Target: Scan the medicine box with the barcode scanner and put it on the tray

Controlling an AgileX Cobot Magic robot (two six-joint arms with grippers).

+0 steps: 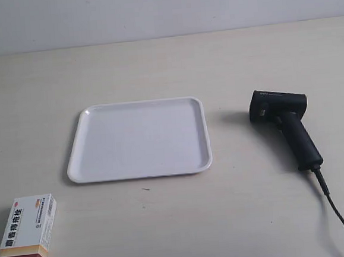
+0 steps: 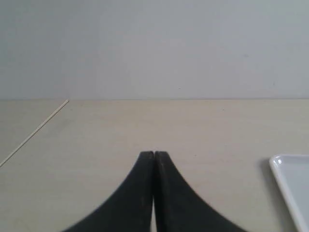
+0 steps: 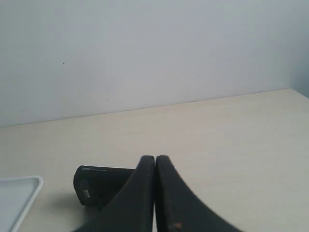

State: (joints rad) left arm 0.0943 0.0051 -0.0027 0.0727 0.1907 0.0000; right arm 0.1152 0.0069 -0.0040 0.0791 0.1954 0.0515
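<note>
The medicine box (image 1: 27, 237), white with dark characters and a dark red and tan end, lies on the table at the exterior view's lower left. The white tray (image 1: 140, 140) sits in the middle and holds nothing. The black barcode scanner (image 1: 285, 125) lies on its side at the right, cable trailing toward the lower right corner. No arm shows in the exterior view. My left gripper (image 2: 154, 153) is shut with nothing in it, with the tray's corner (image 2: 289, 181) off to one side. My right gripper (image 3: 155, 157) is shut and empty, the scanner's head (image 3: 99, 183) just beyond its fingers.
The light wooden table (image 1: 239, 218) ends at a pale wall (image 1: 162, 10) at the back. The scanner's cable (image 1: 340, 219) runs off the lower right edge of the exterior view.
</note>
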